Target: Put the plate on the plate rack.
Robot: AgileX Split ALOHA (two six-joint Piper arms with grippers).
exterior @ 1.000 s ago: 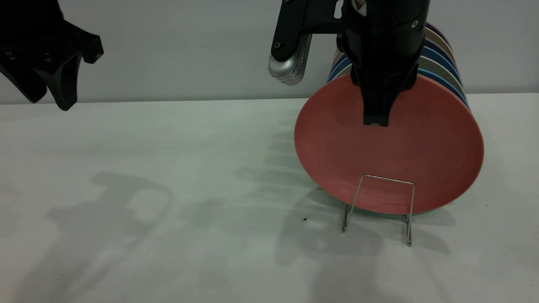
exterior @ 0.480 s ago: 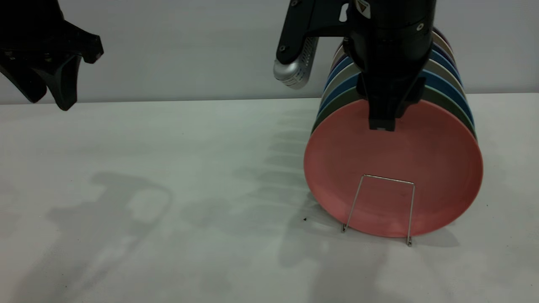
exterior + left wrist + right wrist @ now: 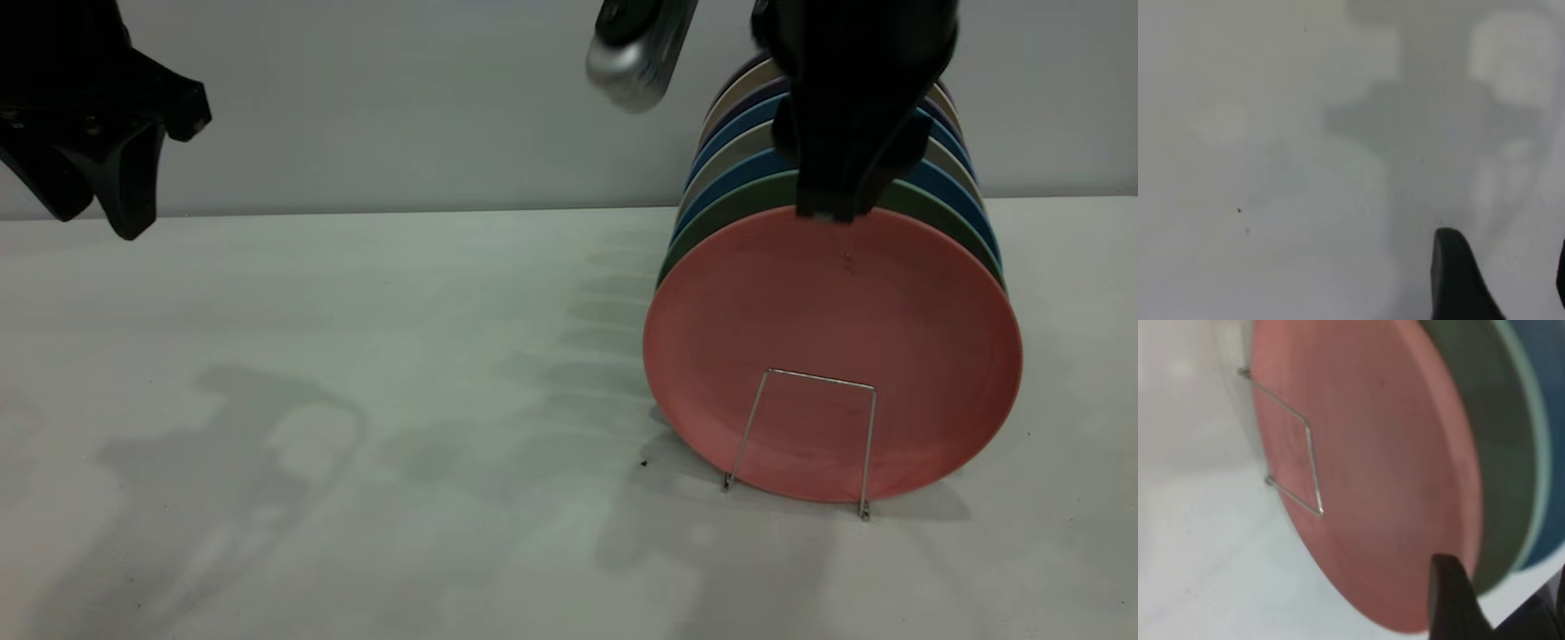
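Note:
The salmon-pink plate (image 3: 831, 356) stands upright on edge at the front of a row of plates, behind the front loop of the silver wire plate rack (image 3: 818, 377). My right gripper (image 3: 831, 209) is open, just above the plate's top rim and apart from it. In the right wrist view the pink plate (image 3: 1371, 473) and the wire loop (image 3: 1310, 447) show beyond my open gripper (image 3: 1501, 570), with nothing between the fingers (image 3: 1448, 593). My left gripper (image 3: 98, 204) is parked high at the far left, open and empty (image 3: 1501, 243).
Behind the pink plate stand a teal-green plate (image 3: 765, 191), blue plates (image 3: 738, 169) and several more in the same rack. White table (image 3: 356, 356) stretches to the left; a grey wall runs along the back.
The right gripper lowered the pink plate into the rack behind the front loop, let go of it and rose above its rim. The left arm barely moved.

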